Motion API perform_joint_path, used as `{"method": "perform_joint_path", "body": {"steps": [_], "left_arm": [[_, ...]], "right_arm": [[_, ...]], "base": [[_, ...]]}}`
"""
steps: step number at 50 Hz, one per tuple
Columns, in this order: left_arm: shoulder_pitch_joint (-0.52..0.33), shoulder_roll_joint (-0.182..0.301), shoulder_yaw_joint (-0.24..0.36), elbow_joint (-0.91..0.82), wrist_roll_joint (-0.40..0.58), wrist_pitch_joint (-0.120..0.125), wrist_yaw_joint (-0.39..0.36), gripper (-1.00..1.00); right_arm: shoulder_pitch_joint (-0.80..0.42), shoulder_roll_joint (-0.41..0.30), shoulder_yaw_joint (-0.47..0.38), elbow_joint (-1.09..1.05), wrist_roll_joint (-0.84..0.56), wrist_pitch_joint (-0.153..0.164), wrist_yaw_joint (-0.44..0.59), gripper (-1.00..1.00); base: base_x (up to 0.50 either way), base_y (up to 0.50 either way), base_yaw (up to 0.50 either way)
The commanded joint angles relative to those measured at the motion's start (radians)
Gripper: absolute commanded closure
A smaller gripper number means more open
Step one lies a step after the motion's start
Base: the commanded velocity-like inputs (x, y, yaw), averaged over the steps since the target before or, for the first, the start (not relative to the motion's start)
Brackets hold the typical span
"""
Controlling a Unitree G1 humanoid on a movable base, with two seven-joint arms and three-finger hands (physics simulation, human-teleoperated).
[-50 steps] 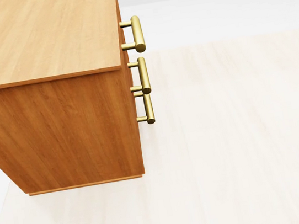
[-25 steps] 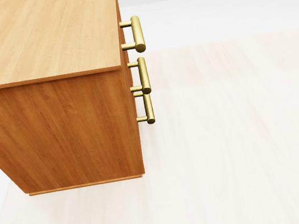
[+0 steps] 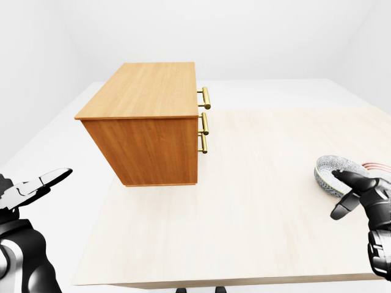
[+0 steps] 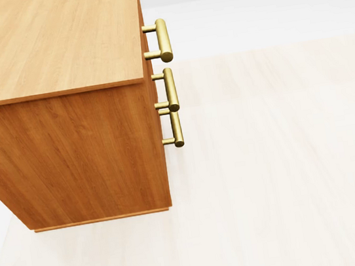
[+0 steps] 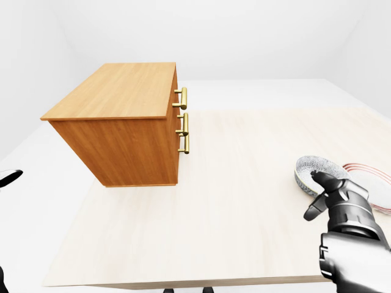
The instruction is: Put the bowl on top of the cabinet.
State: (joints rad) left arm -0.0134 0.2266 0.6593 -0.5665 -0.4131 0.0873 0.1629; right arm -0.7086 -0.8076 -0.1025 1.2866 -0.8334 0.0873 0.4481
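A grey speckled bowl (image 5: 313, 169) sits on the pale tabletop (image 5: 232, 207) at the right of the right-eye view. My right hand (image 5: 313, 194) is just below it, fingers spread and open; one fingertip reaches the bowl's near rim and the thumb hangs lower. The wooden cabinet (image 3: 153, 125) stands at the table's upper left, its flat top (image 4: 52, 38) bare and three brass handles (image 4: 170, 88) on its right face. My left hand (image 3: 52, 179) hovers open off the table's left edge, far from the bowl. The head view shows neither the hands nor the bowl.
A white plate with a red rim (image 5: 374, 183) lies just right of the bowl, partly behind my right hand. The table's near edge (image 3: 232, 282) runs along the bottom of the left-eye view. White floor and walls surround the table.
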Motion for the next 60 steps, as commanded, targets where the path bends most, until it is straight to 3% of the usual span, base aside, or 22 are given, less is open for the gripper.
{"method": "perform_joint_path", "body": {"steps": [1, 20, 22, 50, 54, 57, 59, 60], "left_arm": [[0.001, -0.002, -0.001, -0.005, 0.001, 0.0, 0.0, -1.0], [0.0, -0.002, -0.003, 0.0, 0.003, 0.0, 0.0, -1.0], [0.0, -0.002, -0.002, 0.0, 0.002, 0.0, 0.0, -1.0], [-0.002, 0.0, -0.004, 0.011, 0.004, 0.0, -0.002, -1.0], [-0.001, -0.001, -0.005, 0.011, 0.004, 0.0, -0.002, -1.0], [0.001, -0.002, -0.005, 0.006, 0.003, 0.0, -0.001, -1.0], [0.0, -0.002, -0.005, 0.006, 0.004, 0.0, -0.001, -1.0], [0.0, -0.001, -0.002, 0.001, 0.0, 0.0, 0.0, -1.0]], "right_arm": [[0.031, 0.033, 0.002, 0.019, 0.029, 0.0, -0.037, -1.0], [0.038, 0.039, 0.004, 0.023, 0.05, 0.0, -0.044, -1.0], [0.035, 0.036, 0.001, 0.023, 0.056, 0.0, -0.049, 1.0], [0.025, 0.008, 0.003, 0.005, 0.054, 0.0, -0.048, 1.0], [-0.059, -0.029, -0.005, -0.015, 0.038, 0.0, -0.131, 1.0], [-0.167, -0.067, 0.018, -0.036, -0.023, 0.0, -0.144, 1.0], [-0.17, -0.066, 0.013, -0.033, -0.03, 0.0, -0.144, 1.0], [-0.298, -0.1, 0.051, -0.067, -0.097, 0.0, -0.12, 1.0]], "base": [[0.0, 0.0, 0.0], [0.0, 0.0, 0.0], [0.0, 0.0, 0.0], [0.0, 0.0, 0.0], [0.0, 0.0, 0.0], [0.0, 0.0, 0.0], [0.0, 0.0, 0.0], [0.0, 0.0, 0.0]]}}
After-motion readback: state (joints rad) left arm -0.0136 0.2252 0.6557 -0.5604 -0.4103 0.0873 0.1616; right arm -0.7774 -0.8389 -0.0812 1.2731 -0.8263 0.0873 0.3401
